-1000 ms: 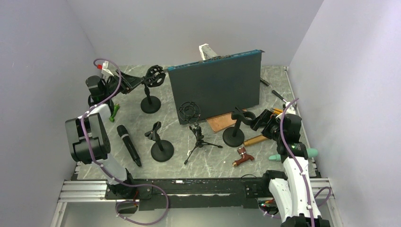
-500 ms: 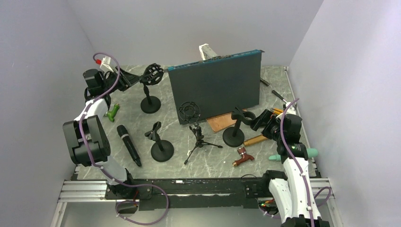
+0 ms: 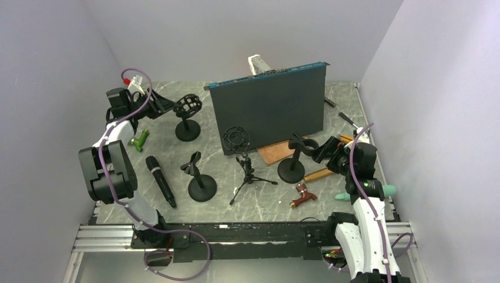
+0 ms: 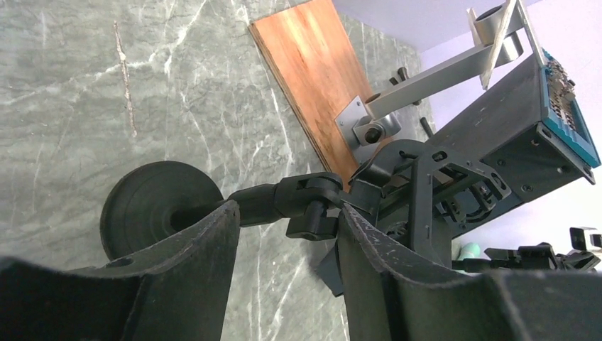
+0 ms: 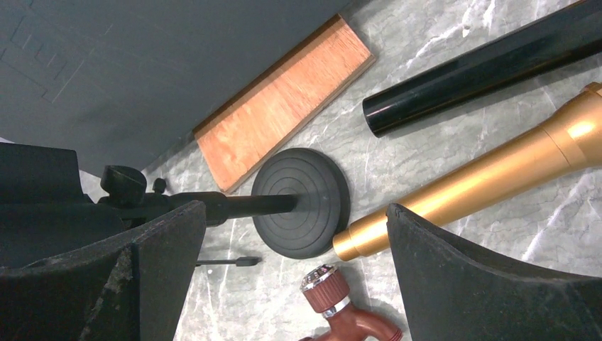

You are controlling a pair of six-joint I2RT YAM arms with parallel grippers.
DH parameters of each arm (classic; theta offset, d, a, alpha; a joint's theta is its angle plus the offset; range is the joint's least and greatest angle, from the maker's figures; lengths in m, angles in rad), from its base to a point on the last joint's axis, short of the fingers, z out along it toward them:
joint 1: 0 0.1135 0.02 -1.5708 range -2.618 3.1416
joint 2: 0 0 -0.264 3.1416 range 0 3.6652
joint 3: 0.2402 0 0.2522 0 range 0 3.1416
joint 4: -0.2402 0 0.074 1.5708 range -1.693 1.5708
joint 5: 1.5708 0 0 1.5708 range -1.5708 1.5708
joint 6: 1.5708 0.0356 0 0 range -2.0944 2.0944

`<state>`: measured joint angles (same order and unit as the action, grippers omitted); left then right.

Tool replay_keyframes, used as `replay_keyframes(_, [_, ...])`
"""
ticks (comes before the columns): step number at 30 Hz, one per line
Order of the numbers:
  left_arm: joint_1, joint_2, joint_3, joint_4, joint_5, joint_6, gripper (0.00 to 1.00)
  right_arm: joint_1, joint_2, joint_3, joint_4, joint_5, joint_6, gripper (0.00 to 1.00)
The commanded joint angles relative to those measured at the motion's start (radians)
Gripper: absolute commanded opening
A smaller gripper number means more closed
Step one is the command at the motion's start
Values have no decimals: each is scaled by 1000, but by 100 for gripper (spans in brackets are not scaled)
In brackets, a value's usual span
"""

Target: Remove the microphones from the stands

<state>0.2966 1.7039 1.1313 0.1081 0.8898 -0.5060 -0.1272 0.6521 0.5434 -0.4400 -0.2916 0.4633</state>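
1. The only microphone (image 3: 160, 180) I can make out lies flat on the table (image 3: 271, 199), off every stand. It sits between the left arm and the clip stand (image 3: 201, 180), and its long axis runs from far-left, at the head end, to near-right.
2. The left gripper (image 3: 167, 108) is up at the back stand (image 3: 187, 121). Its jaws are partly closed, with the swivel neck (image 4: 307, 206) filling the gap from finger to finger — I read that as a grip. The cage mount (image 4: 426, 192) beyond shows no microphone inside.
3. The right gripper (image 5: 296, 213) hangs wide open over the right stand (image 5: 316, 181), with nothing between its jaws.
4. Judgement: the lift-out looks done. Any further handling falls to the left arm, the nearer one — the microphone lies toward the near edge from its jaws, well apart. The wrist would have to turn so the jaws close across that slanted axis.
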Motion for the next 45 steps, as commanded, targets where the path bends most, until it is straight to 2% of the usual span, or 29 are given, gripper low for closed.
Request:
replay_keyframes(1, [-4, 43, -24, -181, -176, 125, 57, 3, -16, 39, 12, 16, -8, 100])
replay_keyframes(7, [-4, -80, -48, -139, -227, 115, 72, 2, -10, 57, 6, 14, -8, 100])
replay_keyframes(13, [-4, -232, -80, -87, -271, 76, 78, 5, 22, 111, -1, -12, 17, 100])
replay_keyframes(18, [-4, -333, -55, -69, -314, 58, 81, 51, 94, 231, -40, 31, 28, 100])
replay_keyframes(21, [-7, -374, -10, -96, -305, 41, 81, 138, 143, 326, -82, 123, 40, 100])
replay_keyframes(24, [-34, -435, 38, -182, -302, 65, 82, 275, 189, 418, -104, 231, 64, 100])
replay_keyframes(27, [-81, -543, 31, -208, -313, 93, 85, 441, 267, 529, -156, 372, 72, 100])
replay_keyframes(31, [-165, -715, 25, -257, -320, 134, 88, 551, 333, 670, -241, 494, 57, 100])
replay_keyframes(38, [-343, -971, 37, -322, -266, 198, 89, 689, 321, 828, -253, 496, -1, 100])
replay_keyframes(45, [-356, -1230, -12, -278, -273, 181, 94, 860, 282, 898, -177, 438, -61, 100])
